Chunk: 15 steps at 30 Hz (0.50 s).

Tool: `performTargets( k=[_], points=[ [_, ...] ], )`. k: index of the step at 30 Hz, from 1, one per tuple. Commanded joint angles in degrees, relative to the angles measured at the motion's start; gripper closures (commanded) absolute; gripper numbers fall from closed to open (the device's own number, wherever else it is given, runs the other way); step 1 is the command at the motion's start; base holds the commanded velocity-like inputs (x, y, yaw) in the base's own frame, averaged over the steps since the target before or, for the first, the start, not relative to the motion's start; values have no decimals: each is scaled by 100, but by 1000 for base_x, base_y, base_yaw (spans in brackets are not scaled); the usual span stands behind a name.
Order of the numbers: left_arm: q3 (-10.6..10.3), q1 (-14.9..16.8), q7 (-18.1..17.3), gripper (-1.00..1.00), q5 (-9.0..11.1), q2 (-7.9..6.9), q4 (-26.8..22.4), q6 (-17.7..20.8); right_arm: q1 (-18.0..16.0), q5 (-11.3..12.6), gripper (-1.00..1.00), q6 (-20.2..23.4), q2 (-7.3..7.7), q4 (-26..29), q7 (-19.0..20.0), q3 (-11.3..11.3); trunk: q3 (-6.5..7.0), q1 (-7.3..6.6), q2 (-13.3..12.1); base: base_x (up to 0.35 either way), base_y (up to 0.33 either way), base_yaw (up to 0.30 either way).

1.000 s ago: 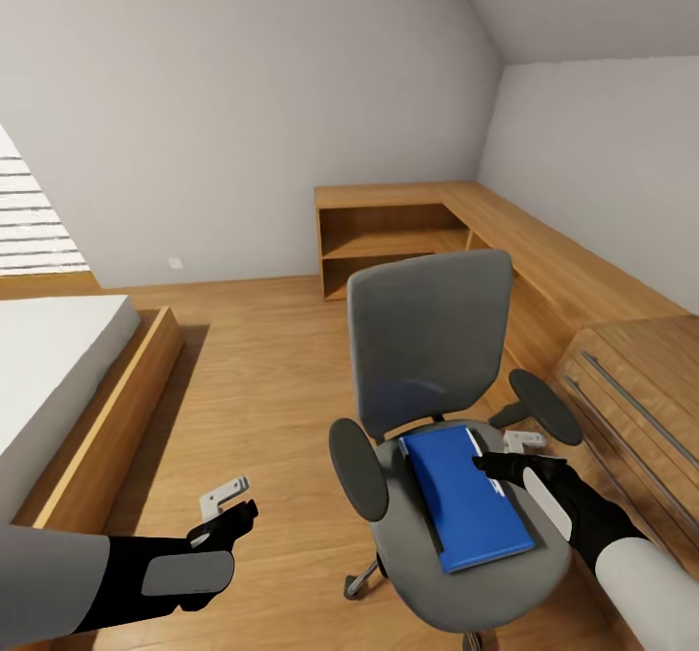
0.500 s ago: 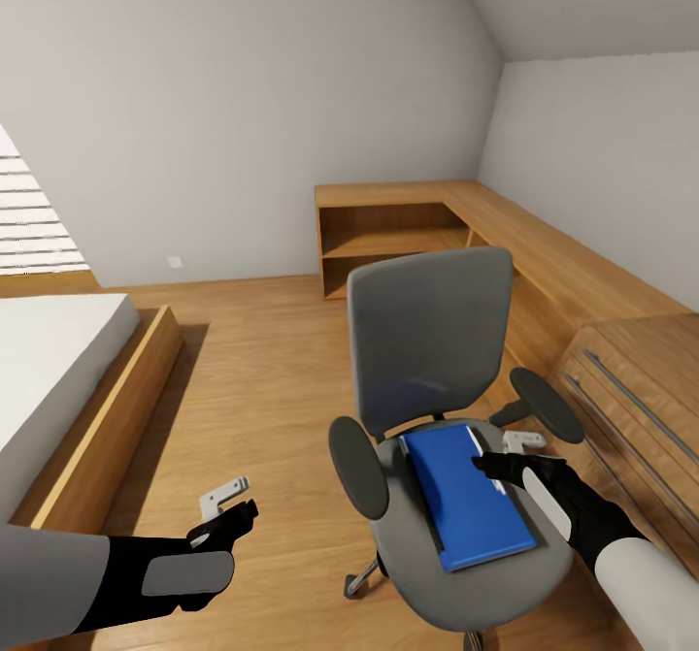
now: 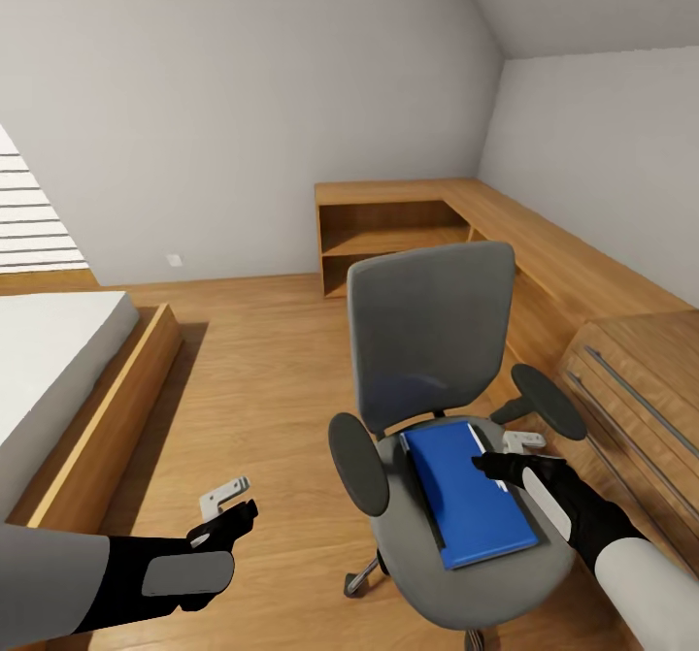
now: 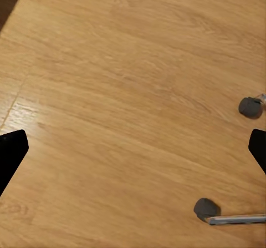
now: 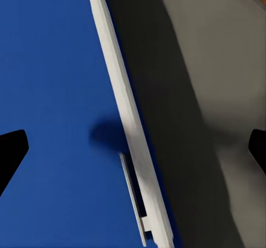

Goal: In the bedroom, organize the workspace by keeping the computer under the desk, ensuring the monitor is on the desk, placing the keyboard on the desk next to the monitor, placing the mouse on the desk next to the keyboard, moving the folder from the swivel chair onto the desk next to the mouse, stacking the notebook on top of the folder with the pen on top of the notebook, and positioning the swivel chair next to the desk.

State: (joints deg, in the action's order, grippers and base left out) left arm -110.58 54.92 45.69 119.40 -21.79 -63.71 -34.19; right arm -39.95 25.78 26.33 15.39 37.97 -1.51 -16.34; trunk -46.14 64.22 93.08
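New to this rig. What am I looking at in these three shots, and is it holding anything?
It is a simulated two-armed robot on wheels, steered by a person. The big picture comes from its head camera, looking down over both arms in a bedroom. The other two come from cameras near each pincer.

The left pincer hangs open over bare wood floor; its camera catches two chair castors.

The right pincer is open above a blue folder that lies flat on the seat of a grey swivel chair. Its camera shows the folder's white edge between the two fingertips, with the grey seat beside it.

Nothing is held.
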Motion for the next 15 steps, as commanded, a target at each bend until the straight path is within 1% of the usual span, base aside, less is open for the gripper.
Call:
performTargets(
  k=[1,6,12,15],
  points=[
    [-16,10,10,-100,11,-1,-10,-17,-4,24,-100,21,8,8,-16,-28,-5,0,3,0,0,0],
    [-16,10,5,-100,12,0,-10,-19,-4,24,-100,21,8,8,-16,-28,-95,110,203,0,0,0],
    [-16,10,9,-100,15,-1,-10,-21,-4,24,-100,21,8,8,-16,-28,-95,110,203,0,0,0],
    [-16,10,9,-100,14,-1,-10,-20,-4,24,-100,21,8,8,-16,-28,-149,175,324,0,0,0]
  ],
)
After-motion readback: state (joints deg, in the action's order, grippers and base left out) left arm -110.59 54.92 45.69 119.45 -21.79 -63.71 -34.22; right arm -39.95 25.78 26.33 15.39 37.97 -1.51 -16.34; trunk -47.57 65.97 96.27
